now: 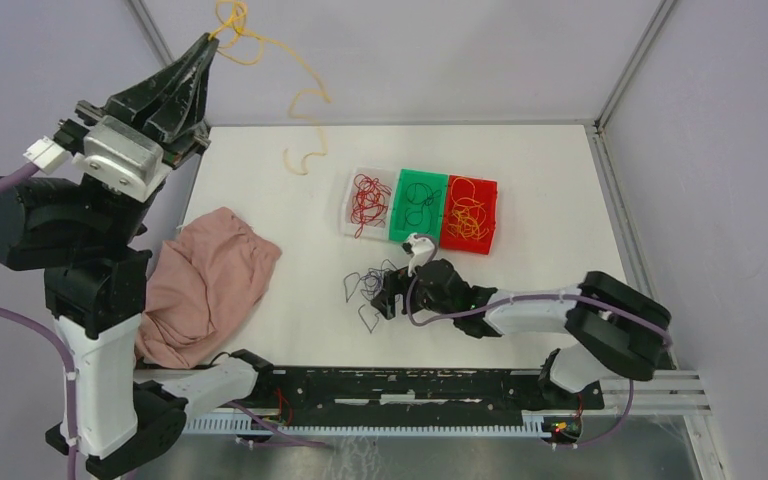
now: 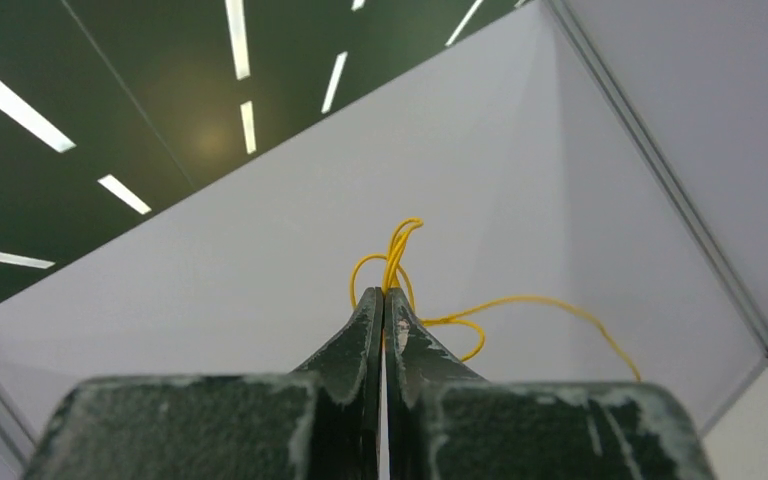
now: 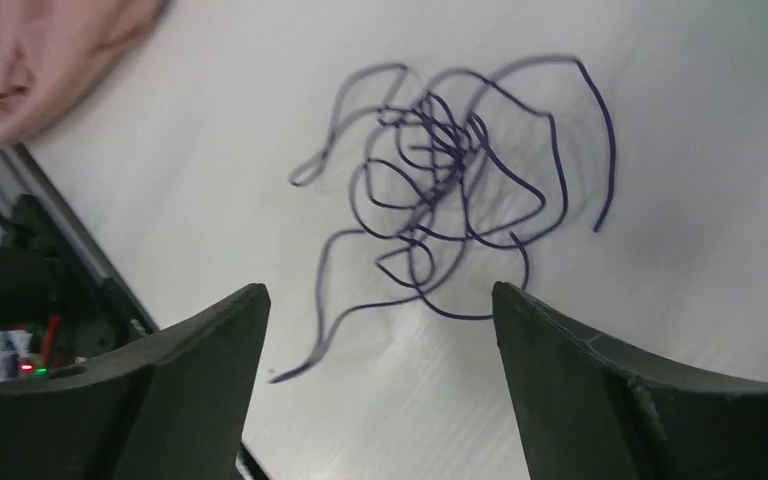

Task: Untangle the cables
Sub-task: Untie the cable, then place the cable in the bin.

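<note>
White table [image 1: 560,180] inside grey walls; three trays at its centre hold sorted strands: red in the clear tray [image 1: 346,222], dark in the green tray [image 1: 422,175], yellow-orange in the red tray [image 1: 493,215]. Left gripper [image 1: 210,40] raised high, jaws together, clamped on a dangling yellow cable [image 1: 305,100]; right gripper [image 3: 380,300] low, jaws wide apart, holding nothing, over a dark blue tangle [image 3: 440,160] lying in front of the trays. Judgement: largely sorted; these two lots outstanding.
</note>
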Robot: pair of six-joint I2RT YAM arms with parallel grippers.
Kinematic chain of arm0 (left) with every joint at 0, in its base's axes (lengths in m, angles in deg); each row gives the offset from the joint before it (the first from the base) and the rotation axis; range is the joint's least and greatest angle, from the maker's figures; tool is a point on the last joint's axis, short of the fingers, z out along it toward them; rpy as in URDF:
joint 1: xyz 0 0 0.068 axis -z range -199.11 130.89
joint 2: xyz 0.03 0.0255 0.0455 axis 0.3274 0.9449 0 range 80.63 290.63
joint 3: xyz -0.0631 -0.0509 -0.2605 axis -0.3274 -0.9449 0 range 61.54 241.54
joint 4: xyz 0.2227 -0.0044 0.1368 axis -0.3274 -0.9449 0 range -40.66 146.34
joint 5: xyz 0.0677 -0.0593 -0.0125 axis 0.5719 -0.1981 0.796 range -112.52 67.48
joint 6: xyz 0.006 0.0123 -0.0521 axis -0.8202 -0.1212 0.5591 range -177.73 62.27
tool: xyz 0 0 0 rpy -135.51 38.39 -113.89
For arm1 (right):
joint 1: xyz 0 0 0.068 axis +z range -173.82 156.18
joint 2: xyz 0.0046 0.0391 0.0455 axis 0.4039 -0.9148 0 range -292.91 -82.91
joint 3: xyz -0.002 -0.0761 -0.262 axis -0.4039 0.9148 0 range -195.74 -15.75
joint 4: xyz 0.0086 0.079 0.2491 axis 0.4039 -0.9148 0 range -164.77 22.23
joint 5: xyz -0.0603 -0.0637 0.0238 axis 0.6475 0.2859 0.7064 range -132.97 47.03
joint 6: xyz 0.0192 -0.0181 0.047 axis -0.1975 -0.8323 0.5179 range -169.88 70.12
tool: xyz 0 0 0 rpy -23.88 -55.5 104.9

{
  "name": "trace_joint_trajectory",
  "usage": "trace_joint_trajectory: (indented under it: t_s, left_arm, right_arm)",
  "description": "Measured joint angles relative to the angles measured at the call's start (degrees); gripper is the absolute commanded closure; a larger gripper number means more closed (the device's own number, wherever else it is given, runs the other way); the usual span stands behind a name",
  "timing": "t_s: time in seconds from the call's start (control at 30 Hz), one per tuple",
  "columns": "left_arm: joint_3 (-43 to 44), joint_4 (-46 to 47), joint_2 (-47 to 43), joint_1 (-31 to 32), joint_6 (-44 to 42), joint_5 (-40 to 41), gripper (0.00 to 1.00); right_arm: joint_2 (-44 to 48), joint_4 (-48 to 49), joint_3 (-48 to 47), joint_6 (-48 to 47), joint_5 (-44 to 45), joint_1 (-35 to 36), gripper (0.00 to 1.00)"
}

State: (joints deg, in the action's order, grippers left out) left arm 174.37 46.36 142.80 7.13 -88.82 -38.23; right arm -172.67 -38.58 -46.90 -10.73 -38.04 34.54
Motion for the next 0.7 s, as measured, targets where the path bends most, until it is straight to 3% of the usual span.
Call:
trace_joint_trajectory:
  t_s: [0.07,0.33,0.47,0.7]
  left_arm:
    - [-1.2,-1.97,-0.87,0.0,0.07,-2.29,0.97]
    - [-13.42,-11.56,-6.1,0.0,1.18,-12.35,0.97]
    - [-18.49,-15.39,-7.5,0.0,1.66,-16.13,0.97]
    - [-24.0,-23.85,-8.98,0.0,1.64,-22.6,0.97]
  right_arm:
    - [5.18,-4.28,-1.14,-1.27,-0.28,0.04,0.01]
    - [23.61,-19.56,-18.03,-10.14,-5.53,0.04,0.0]
    - [27.89,-26.34,-24.9,-14.43,-9.09,0.04,0.0]
    - [30.27,-37.0,-29.0,-21.22,-13.46,0.02,0.01]
